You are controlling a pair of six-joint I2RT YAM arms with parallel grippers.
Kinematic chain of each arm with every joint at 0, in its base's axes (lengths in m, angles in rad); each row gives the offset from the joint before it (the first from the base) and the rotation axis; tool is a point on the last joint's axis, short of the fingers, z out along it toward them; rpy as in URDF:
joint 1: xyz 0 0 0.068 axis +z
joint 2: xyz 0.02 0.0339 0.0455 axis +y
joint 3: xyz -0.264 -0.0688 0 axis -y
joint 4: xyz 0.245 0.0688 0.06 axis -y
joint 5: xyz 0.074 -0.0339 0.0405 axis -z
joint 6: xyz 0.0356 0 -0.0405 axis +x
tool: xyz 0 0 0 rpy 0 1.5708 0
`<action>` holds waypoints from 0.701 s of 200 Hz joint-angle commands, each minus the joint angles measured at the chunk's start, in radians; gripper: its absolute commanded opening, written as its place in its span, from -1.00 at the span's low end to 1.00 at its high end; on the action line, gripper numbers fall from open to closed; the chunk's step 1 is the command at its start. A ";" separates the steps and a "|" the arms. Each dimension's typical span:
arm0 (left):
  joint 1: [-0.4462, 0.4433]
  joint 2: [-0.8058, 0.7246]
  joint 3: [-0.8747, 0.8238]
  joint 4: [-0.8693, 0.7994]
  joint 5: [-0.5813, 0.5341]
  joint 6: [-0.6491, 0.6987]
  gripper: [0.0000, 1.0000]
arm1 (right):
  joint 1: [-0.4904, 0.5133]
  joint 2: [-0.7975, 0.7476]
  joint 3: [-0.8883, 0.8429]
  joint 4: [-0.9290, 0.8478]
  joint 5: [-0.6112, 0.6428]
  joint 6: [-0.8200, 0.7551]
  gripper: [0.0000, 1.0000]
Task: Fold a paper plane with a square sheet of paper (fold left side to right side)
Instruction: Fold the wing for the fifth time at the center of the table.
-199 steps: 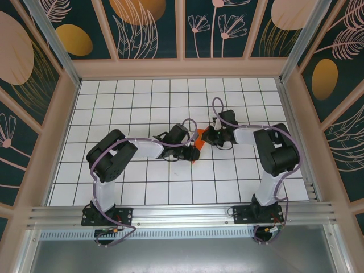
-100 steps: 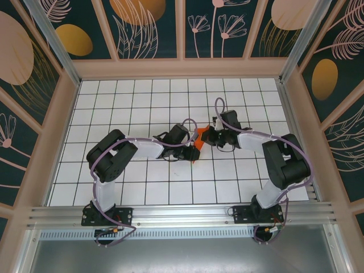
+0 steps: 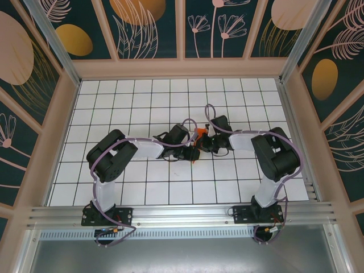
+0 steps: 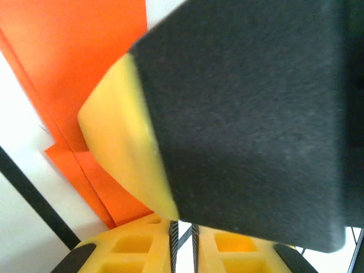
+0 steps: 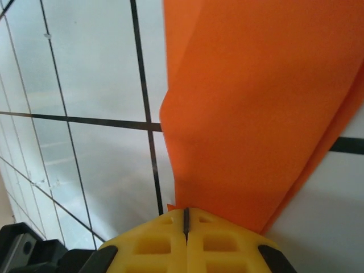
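Top external view puts my right gripper (image 3: 205, 141), shut and pressing on the orange paper (image 5: 256, 102) near the table's (image 3: 142, 102) middle, at 3 o'clock of my left gripper (image 3: 192, 147), whose grip I cannot tell.

- The left gripper (image 3: 190, 144) and the right gripper (image 3: 206, 139) meet nose to nose near the middle of the white gridded table (image 3: 131, 102).
- Slivers of orange paper (image 3: 198, 133) show between them; the grippers hide the rest.
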 commanded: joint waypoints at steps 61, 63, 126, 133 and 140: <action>-0.021 0.065 -0.027 -0.142 -0.022 -0.017 -0.63 | -0.048 0.039 0.078 -0.049 0.130 -0.086 -0.88; -0.020 0.065 -0.027 -0.142 -0.021 -0.017 -0.64 | -0.050 0.040 0.081 -0.052 0.132 -0.089 -0.88; -0.021 0.065 -0.028 -0.140 -0.020 -0.017 -0.63 | -0.107 0.107 0.163 -0.089 0.145 -0.163 -0.88; -0.021 0.066 -0.027 -0.141 -0.018 -0.017 -0.63 | -0.113 0.115 0.175 -0.095 0.149 -0.169 -0.88; -0.020 0.066 -0.027 -0.142 -0.018 -0.017 -0.63 | -0.118 0.122 0.185 -0.101 0.152 -0.176 -0.88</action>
